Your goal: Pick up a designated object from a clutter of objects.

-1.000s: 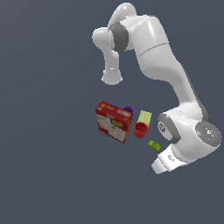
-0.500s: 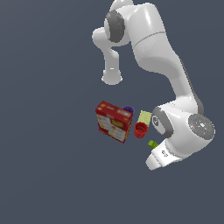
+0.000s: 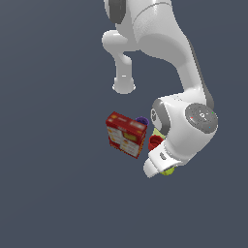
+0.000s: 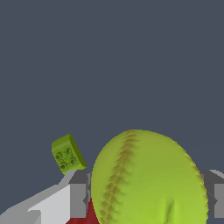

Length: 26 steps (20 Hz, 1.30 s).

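Moved: arm has swung left over the clutter, hiding more.
Ball (image 4: 148, 179): round, dimpled yellow-green, stitched seam, between the fingers (image 4: 78, 200).
Gripper (image 4: 146, 201): spread around ball; contact unclear.
Block (image 4: 68, 153): studded green, nearby.
Cracker box (image 3: 126, 134): red, printed.

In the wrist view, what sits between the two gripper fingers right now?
The yellow-green ball fills the gap between the gripper's fingers, seen in the wrist view. The small green block lies outside that gap, beside one finger.

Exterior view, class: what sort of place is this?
Likely a simulated tabletop: a plain grey surface, a white robot arm, and small clutter such as a red cracker box and a yellow-green ball.
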Tool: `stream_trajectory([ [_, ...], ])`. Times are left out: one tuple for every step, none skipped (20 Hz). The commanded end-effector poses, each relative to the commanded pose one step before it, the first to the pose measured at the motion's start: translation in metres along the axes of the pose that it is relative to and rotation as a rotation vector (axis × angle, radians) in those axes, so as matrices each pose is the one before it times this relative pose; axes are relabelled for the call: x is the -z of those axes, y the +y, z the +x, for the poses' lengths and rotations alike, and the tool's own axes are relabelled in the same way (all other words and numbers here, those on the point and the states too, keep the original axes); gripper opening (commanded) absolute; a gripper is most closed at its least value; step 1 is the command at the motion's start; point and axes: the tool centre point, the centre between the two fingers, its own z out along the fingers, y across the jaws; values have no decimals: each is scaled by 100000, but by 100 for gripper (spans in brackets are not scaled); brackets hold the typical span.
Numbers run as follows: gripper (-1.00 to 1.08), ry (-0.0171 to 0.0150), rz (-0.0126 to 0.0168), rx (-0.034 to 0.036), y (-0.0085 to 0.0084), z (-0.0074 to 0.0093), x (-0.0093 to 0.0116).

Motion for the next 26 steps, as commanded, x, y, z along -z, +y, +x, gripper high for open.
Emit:
stream_trajectory([
  [-100, 236, -91, -60, 1792, -1616, 1964],
  [-100, 0, 0, 0, 725, -667, 764],
  [-100, 0, 0, 0, 729, -669, 769],
  [-100, 20, -25, -36, 751, -681, 791],
  [-100, 0, 0, 0, 734, -672, 777],
  [-100, 0, 0, 0, 736, -672, 780],
  [-100, 31, 37, -8, 749, -680, 794],
  [-100, 0, 0, 0, 739, -672, 786],
  [-100, 0, 0, 0, 740, -672, 788],
  [-100, 28, 40, 3, 747, -676, 798],
  [-100, 0, 0, 0, 741, -670, 792],
  [-100, 29, 39, 5, 748, -674, 801],
  [-100, 29, 39, 6, 747, -673, 802],
  [-100, 0, 0, 0, 743, -666, 797],
  [-100, 30, 38, 9, 747, -669, 804],
  [-100, 0, 0, 0, 743, -662, 798],
  [-100, 30, 37, 11, 747, -665, 804],
  [-100, 31, 36, 12, 747, -663, 806],
  [-100, 0, 0, 0, 745, -656, 799],
  [-100, 32, 34, 15, 746, -657, 805],
  [-100, 0, 0, 0, 744, -649, 796],
  [-100, 0, 0, 0, 745, -646, 795],
  [-100, 34, 30, 19, 745, -647, 802],
  [-100, 0, 0, 0, 746, -639, 792],
  [-100, 0, 0, 0, 746, -634, 788],
  [-100, 0, 0, 0, 746, -629, 784],
])
